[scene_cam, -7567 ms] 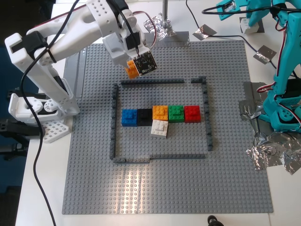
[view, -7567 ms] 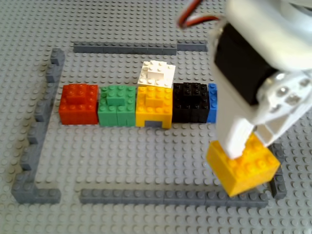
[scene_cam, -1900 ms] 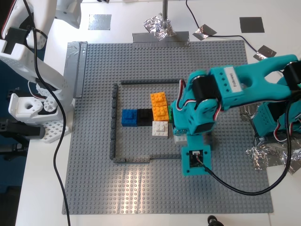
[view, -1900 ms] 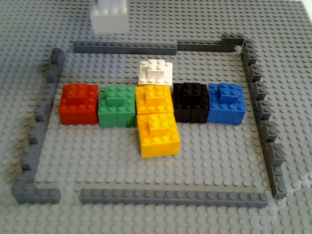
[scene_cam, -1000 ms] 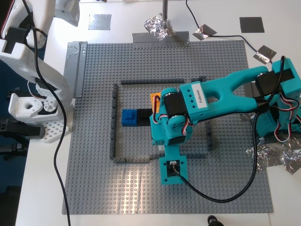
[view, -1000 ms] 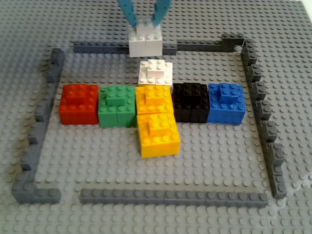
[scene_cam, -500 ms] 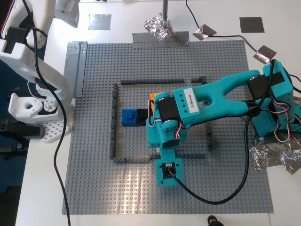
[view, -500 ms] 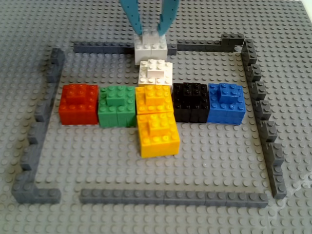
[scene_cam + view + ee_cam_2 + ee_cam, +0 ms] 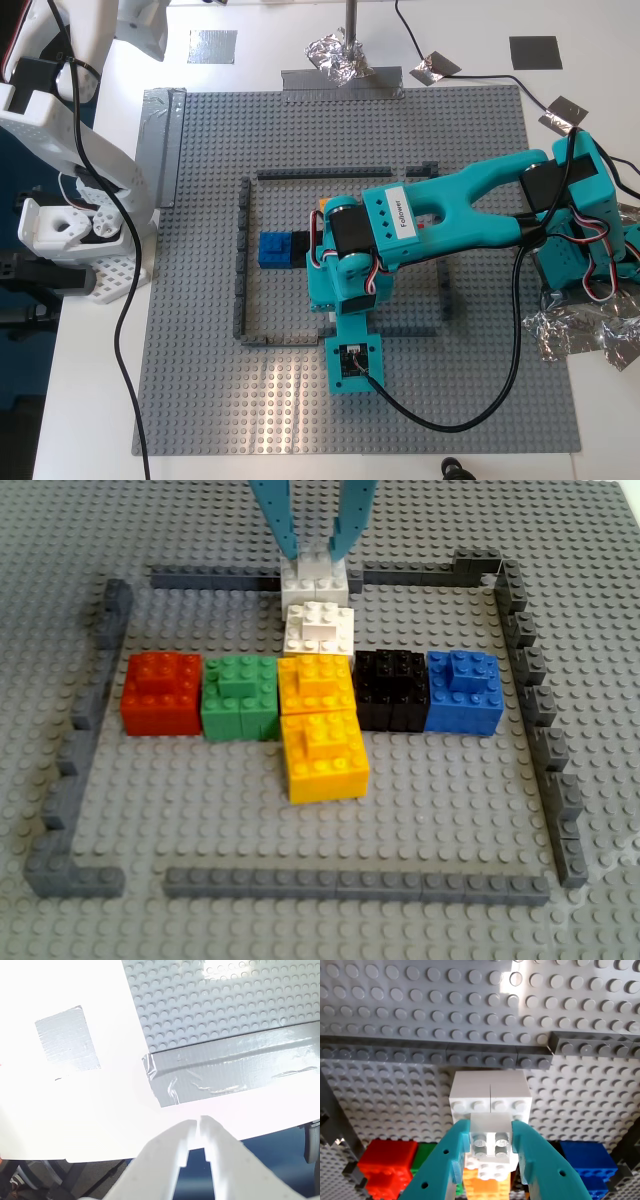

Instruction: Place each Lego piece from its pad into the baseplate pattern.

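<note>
First wrist view showed the small white 2x2 Lego brick (image 9: 490, 1099) pinched between the two teal fingers (image 9: 452, 1160) of my first gripper (image 9: 490, 1142), set down on the large grey studded baseplate (image 9: 470, 1005) just inside the thin dark grey frame strip (image 9: 445, 1055). In the other view this white brick (image 9: 315, 578) sat directly behind a second white brick (image 9: 320, 630), touching it, with the frame strip (image 9: 210, 577) at its back. The second white brick adjoined an orange 2x2 brick (image 9: 315, 685) in the middle of a row: red brick (image 9: 160, 692), green brick (image 9: 240, 696), orange, black brick (image 9: 392, 688), blue brick (image 9: 463, 690). Another orange 2x2 brick (image 9: 323, 755) stood in front of that row, against the middle orange one.

From the exterior view, the teal arm (image 9: 430, 215) reached in from that view's right and hid most of the pattern; only the blue brick (image 9: 273, 249) showed clearly.

My second gripper (image 9: 197, 1135) hung over white tabletop with its white fingers (image 9: 165, 1160) pressed nearly together and empty, near a grey tape pad (image 9: 66, 1039) and the baseplate's taped edge (image 9: 235, 1072).
</note>
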